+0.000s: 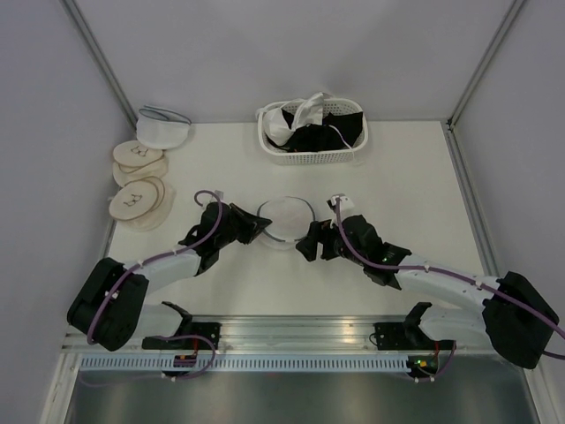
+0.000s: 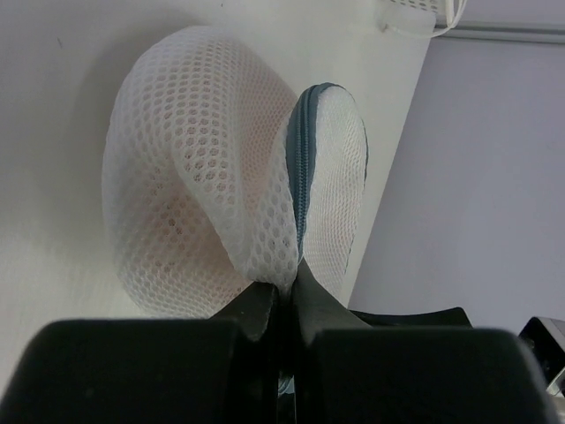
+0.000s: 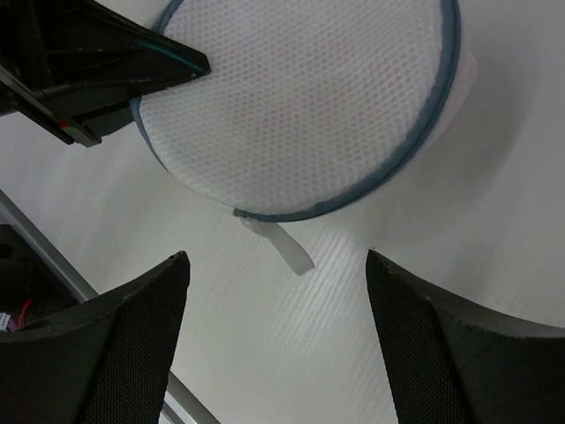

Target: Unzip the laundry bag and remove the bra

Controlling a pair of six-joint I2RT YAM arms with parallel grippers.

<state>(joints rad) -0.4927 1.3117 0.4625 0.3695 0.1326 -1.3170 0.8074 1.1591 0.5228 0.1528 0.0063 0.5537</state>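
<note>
The laundry bag (image 1: 288,219) is a round white mesh case with a dark zipper rim, in mid-table. My left gripper (image 1: 263,223) is shut on its left rim; in the left wrist view the mesh (image 2: 221,177) is pinched between the fingers (image 2: 260,305) beside the zipper (image 2: 303,159). My right gripper (image 1: 307,244) is open, just right and near of the bag. In the right wrist view the bag (image 3: 309,97) lies ahead with its white zipper pull tab (image 3: 287,249) sticking out between the fingers (image 3: 141,318). A pinkish tint shows through the mesh; the bra itself is hidden.
A white basket (image 1: 311,152) of black and white garments stands at the back. A white domed bag with a grey-blue rim (image 1: 162,126) and tan padded discs (image 1: 139,184) lie at the left. Walls close in on both sides.
</note>
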